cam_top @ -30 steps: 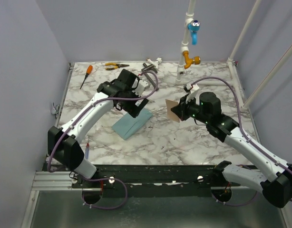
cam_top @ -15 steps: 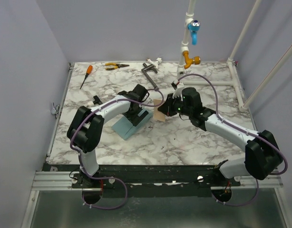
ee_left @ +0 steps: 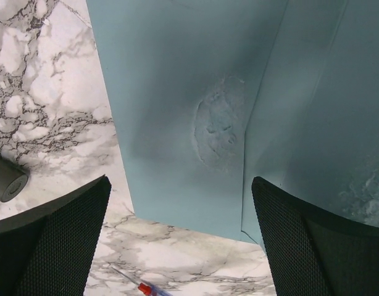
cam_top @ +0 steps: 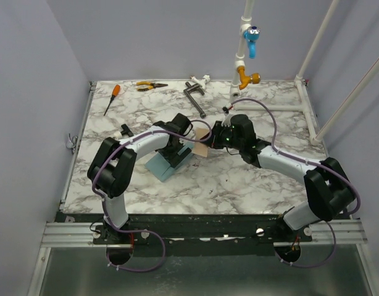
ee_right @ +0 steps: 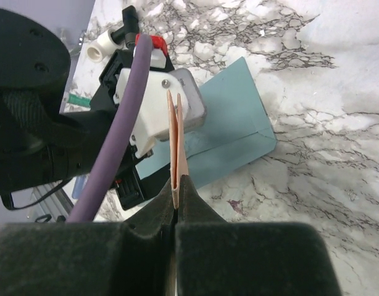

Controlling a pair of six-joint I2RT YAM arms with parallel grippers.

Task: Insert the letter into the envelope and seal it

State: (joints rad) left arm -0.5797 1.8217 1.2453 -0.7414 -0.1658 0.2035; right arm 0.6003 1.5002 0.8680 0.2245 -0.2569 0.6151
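While wide open over the envelope [ee_left: 177, 92], left end effector [ee_left: 180, 200]; right end effector [ee_right: 176, 188] clamped on the letter [ee_right: 175, 139].

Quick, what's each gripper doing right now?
Left gripper: open above the envelope, holding nothing.
Right gripper: closed on the letter.

A workshop-like test cell: screwdriver [cam_top: 112, 98] and pliers [cam_top: 151, 86] at 11 o'clock, a valve pipe [cam_top: 240, 61] (blue handle) at 1 o'clock.
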